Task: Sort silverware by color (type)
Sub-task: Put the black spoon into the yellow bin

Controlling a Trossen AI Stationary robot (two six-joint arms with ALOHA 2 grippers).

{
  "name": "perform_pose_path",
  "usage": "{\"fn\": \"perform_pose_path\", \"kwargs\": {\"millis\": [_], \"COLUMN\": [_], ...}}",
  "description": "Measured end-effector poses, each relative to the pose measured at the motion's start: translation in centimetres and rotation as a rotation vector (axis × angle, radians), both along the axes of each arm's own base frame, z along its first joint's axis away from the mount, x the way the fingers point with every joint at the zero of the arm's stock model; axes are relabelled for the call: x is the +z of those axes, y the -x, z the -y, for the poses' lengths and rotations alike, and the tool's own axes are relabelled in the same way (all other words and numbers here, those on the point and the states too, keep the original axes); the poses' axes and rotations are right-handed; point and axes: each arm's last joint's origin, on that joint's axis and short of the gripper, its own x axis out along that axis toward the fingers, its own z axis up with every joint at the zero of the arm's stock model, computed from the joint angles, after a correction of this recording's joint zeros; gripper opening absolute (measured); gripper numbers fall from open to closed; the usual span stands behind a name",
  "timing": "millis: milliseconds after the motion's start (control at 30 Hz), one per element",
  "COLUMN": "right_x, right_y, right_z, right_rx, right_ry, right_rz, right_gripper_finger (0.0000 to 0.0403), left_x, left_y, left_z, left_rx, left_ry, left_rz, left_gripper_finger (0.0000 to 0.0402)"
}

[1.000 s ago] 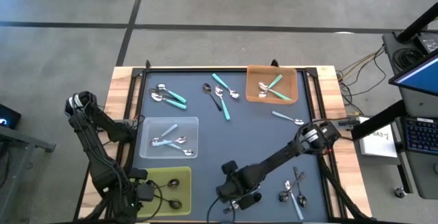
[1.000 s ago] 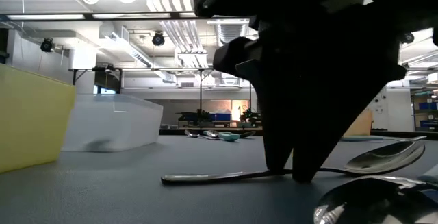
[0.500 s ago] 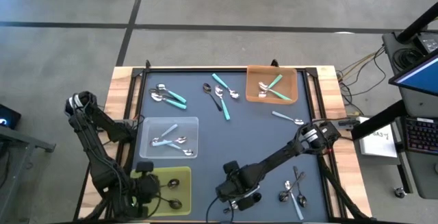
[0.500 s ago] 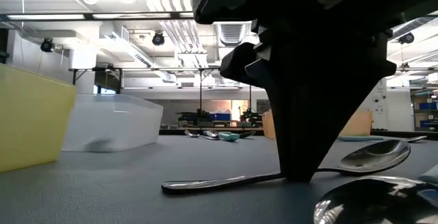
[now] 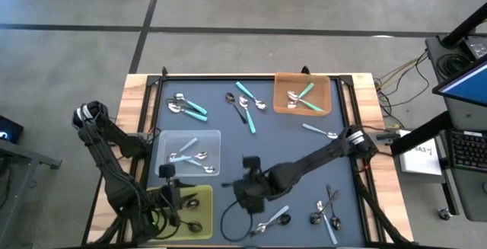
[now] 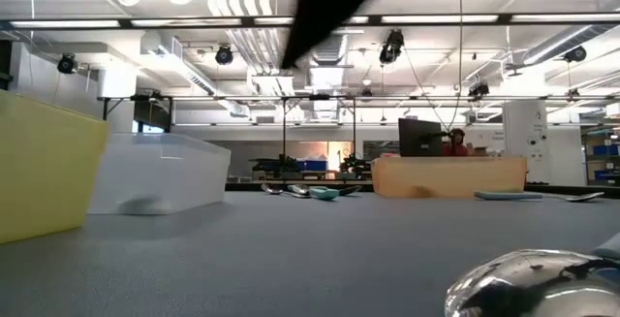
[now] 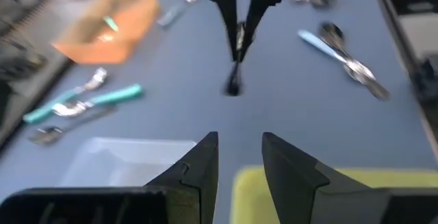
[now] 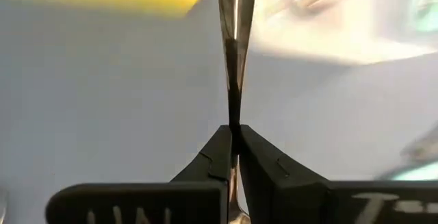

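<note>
- In the low view, 1 shiny spoon bowl (image 6: 531, 283) fills the bottom right corner, right up close and blurry.
- In the high view, a pale blue spoon (image 5: 275, 215) lies on the dark table (image 5: 289, 158) at the bottom middle of the frame.
- A small bunch of spoons (image 5: 327, 211) lies at the bottom right. Some have pale blue handles and some look dark.
- The yellow tray (image 5: 204, 215) sits at the bottom left, with 2 dark spoons (image 5: 192, 202) inside it.
- The left gripper (image 7: 239, 140) hangs over the edge of the yellow tray. Its fingers are apart, and nothing is between them.
- The right gripper (image 8: 234, 133) is just right of the yellow tray, near the bottom middle. Its fingers are pinched tight on the thin handle of a dark metal spoon (image 8: 233, 59).
- In the left wrist view that spoon hangs down from the fingers, up off the table.
- The clear tray (image 5: 213, 136) sits just above the yellow one, with pale blue spoons (image 5: 186, 154) in it.
- 1 pale blue spoon (image 5: 319, 132) lies alone at the middle right.
- Teal spoons (image 5: 186, 106) lie at the upper left, and more spoons (image 5: 245, 106) lie at the upper middle, some teal and 1 dark.
- The orange tray (image 5: 323, 85) sits at the upper right, with teal spoons (image 5: 303, 93) in it.
</note>
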Motion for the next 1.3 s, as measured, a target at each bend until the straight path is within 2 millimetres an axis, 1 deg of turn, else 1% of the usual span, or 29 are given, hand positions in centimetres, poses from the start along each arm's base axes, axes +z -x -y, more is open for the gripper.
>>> {"fn": "perform_pose_path", "kwargs": {"millis": [67,133,267,367,467,533,633,900,1000,1300], "right_x": [1.6,2.8,4.4,5.7,6.5,6.9,7.4,7.9,8.1,8.0], "right_y": [-0.5,-1.2,-2.7,-3.5,-3.8,-3.8,-3.6,-3.9,-4.0,-4.2], "right_z": [0.7,1.3,1.7,1.9,2.1,2.3,2.5,2.4,2.4,2.1], "right_rx": [-0.082,-0.125,-0.108,-0.113,-0.168,-0.207,-0.252,-0.241,-0.232,-0.174], "right_ry": [0.009,0.022,0.084,0.179,0.318,0.382,0.403,0.432,0.434,0.337], "right_rz": [0.100,0.187,0.358,0.478,0.546,0.564,0.586,0.632,0.644,0.664], "right_gripper_finger": [0.0009,0.0009,0.0009,0.0009,0.0009,0.0009,0.0009,0.0009,0.0009,0.0009], "left_x": [0.1,0.3,0.6,1.0,1.4,1.5,1.6,1.8,1.8,2.0], "left_y": [-0.3,-0.7,-1.5,-1.9,-2.3,-2.6,-2.9,-3.2,-3.2,-3.2], "left_z": [-0.3,-0.6,-1.4,-2.1,-2.7,-3.2,-3.9,-4.6,-4.6,-4.8], "left_rx": [0.033,0.073,0.152,0.245,0.323,0.365,0.419,0.494,0.503,0.513], "left_ry": [-0.029,-0.062,-0.126,-0.190,-0.261,-0.214,-0.123,0.035,0.066,0.093], "left_rz": [0.047,0.100,0.196,0.334,0.454,0.493,0.544,0.637,0.654,0.670], "left_gripper_finger": [0.0096,0.0096,0.0096,0.0096,0.0096,0.0096,0.0096,0.0096,0.0096,0.0096]}}
